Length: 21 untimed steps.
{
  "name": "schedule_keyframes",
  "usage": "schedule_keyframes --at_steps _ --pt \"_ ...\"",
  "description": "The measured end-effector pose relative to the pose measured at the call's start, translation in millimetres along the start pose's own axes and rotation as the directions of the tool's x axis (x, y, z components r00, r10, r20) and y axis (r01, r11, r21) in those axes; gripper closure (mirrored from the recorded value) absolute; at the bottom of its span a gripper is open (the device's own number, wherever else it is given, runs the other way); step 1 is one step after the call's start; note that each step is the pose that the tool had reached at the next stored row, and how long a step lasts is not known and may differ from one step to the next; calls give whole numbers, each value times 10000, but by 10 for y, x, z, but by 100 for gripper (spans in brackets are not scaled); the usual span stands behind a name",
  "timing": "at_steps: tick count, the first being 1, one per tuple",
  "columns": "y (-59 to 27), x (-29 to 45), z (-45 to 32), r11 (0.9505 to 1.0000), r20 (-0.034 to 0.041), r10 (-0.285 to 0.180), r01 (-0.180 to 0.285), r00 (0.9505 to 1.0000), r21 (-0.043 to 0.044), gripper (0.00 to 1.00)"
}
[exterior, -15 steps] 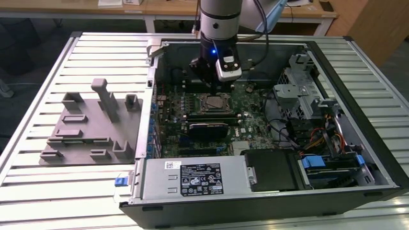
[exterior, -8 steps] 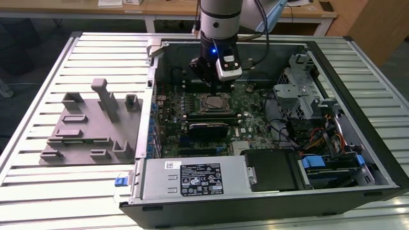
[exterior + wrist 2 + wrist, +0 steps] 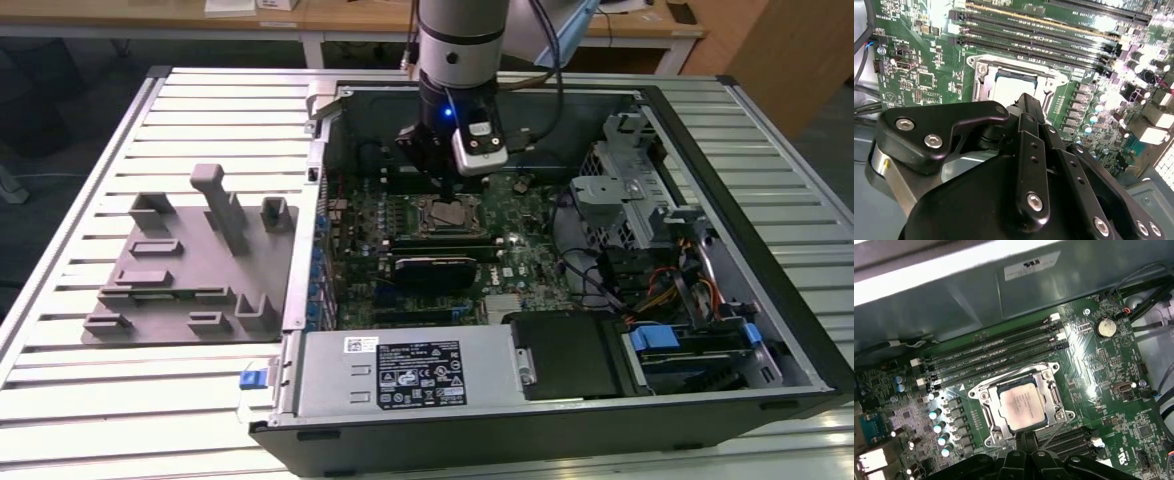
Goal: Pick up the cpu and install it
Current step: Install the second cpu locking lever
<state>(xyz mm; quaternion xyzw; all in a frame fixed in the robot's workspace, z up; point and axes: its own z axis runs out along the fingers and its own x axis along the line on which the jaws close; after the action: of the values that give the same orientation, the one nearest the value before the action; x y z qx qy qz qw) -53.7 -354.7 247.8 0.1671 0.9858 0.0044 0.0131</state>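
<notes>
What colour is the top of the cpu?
Silvery grey, with a shiny metal look. The cpu sits in its socket on the green motherboard, best seen in the first wrist view.

We see a slatted metal table [image 3: 94,400], pale grey, ribs running across the exterior view's width. Two things sit directly on it. An open PC case [image 3: 774,330], black, lies on its side, taking up the middle and the exterior view's right. A grey parts fixture [image 3: 180,270] w/ upright posts and small blocks sits on the exterior view's left, just beside the case.
</notes>
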Motion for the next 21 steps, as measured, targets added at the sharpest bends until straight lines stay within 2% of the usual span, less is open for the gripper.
schedule_keyframes --at_steps 13,18,21 --pt "-155 -54 22 9998 18 -176 176 9998 -20 89" --pt "-189 -65 34 9995 24 -315 315 9995 -44 89" --pt "-201 -68 40 9990 11 -430 430 9991 -87 89"
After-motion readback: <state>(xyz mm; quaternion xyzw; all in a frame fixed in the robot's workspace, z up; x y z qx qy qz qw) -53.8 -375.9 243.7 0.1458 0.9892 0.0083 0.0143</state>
